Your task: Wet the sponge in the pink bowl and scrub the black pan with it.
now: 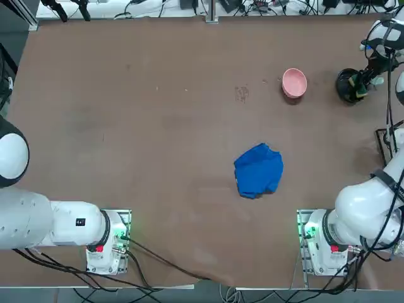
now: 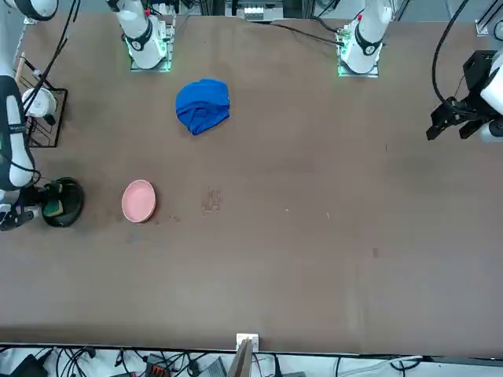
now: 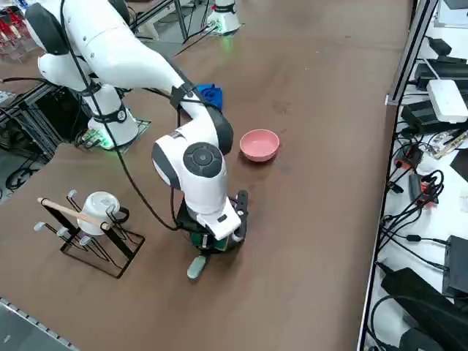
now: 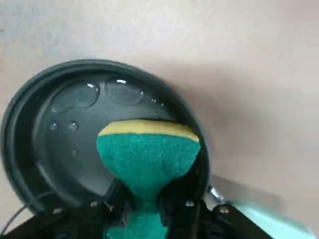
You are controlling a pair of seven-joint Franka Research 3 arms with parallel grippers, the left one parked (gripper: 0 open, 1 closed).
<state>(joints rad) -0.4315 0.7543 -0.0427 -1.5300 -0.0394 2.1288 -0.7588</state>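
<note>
The right gripper (image 4: 142,209) is pinched tight on the sponge (image 4: 147,159), squeezing its middle so the green face fans out with the yellow edge leading. It hangs inside the black pan (image 4: 40,149), which sits at the far right of the table from the robot's side, with the pink bowl (image 1: 294,83) just to its left and the blue cloth (image 1: 258,170) nearer the robot, well apart from both.

Water beads show on the pan's floor, so I judge the wetting is done and scrubbing is the step in hand. To do it well, the sponge's flared face should press flat on the pan floor, not only its edge, and sweep in small strokes that stay inside the rim. The pan looks light and nothing holds it down, so a hard sideways push could slide it or catch its pale handle (image 3: 196,267). Gentle downward pressure with short circles seems safest.
</note>
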